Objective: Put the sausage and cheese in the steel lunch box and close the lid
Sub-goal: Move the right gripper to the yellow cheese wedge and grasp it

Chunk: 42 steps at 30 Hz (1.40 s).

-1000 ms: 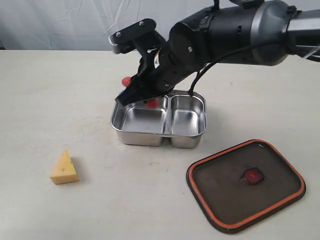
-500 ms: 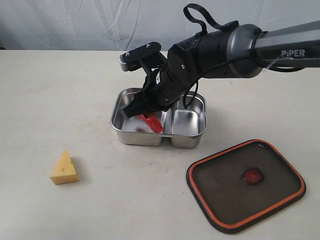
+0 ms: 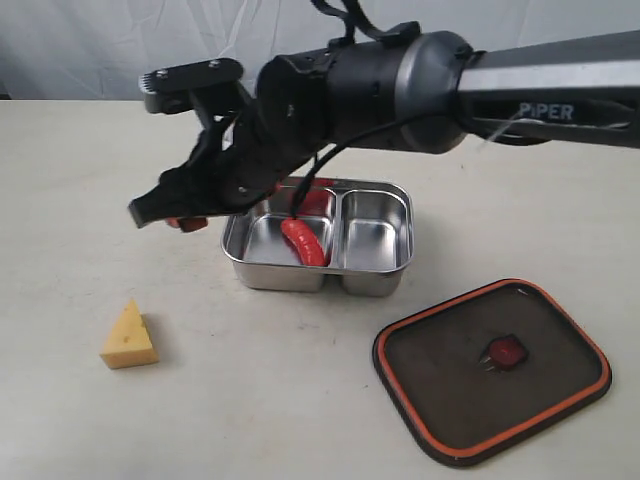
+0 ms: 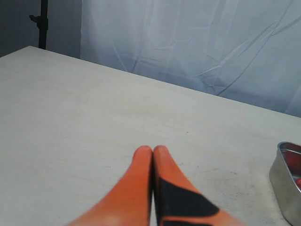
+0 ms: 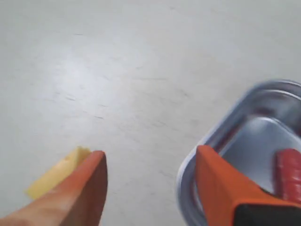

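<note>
Sausage: we have the sausage (image 3: 303, 242) lying slantwise in the larger compartment (image 3: 264, 238) of the steel lunch box (image 3: 406, 203). That half looks done.
Cheese: the cheese (image 3: 129, 336) sits out on the table (image 3: 300, 400), well apart from the box and untouched.
Lid: the lid (image 3: 440, 380) lies flat in front of the box and to its right, valve (image 3: 505, 351) facing up.
Right gripper: the right gripper (image 5: 150, 157) reaches across the middle, fingers spread wide with nothing between them. The cheese peeks past one finger, and the box rim is beside the other.
Left gripper: the left gripper (image 4: 152, 153) has its fingers pressed together, empty, over bare table.
Step in hand: we read this as the reach for the cheese.
Doing it well: we'd centre the spread fingers over the wedge before lowering, then close on its two flat triangular faces.
Risk: pinching the sloped sides would likely squirt it out, and a finger landing on it could tip it.
</note>
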Tool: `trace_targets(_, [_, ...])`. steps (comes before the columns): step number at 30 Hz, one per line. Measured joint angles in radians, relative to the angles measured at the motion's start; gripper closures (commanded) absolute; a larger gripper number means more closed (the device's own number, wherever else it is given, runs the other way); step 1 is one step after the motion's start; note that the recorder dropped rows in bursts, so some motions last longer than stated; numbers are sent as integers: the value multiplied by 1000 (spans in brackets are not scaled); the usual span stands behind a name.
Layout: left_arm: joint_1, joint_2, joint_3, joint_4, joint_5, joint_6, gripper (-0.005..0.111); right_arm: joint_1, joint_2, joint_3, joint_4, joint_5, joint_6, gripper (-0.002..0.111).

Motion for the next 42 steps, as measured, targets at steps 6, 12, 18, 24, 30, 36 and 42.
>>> trace_targets(6, [0, 0, 0, 0, 0, 0, 107, 67, 60, -80, 6, 42, 51, 54])
trace_targets(12, [0, 0, 0, 0, 0, 0, 107, 107, 152, -149, 8, 62, 96, 54])
trace_targets(18, [0, 0, 0, 0, 0, 0, 107, 143, 231, -213, 18, 118, 142, 54])
trace_targets(24, [0, 0, 0, 0, 0, 0, 107, 155, 269, -247, 5, 157, 183, 54])
trace_targets(30, [0, 0, 0, 0, 0, 0, 107, 172, 305, -252, 1, 168, 220, 54])
trace_targets(36, [0, 0, 0, 0, 0, 0, 107, 174, 308, -252, -3, 154, 254, 54])
trace_targets(42, [0, 0, 0, 0, 0, 0, 107, 176, 314, -255, -23, 147, 283, 54])
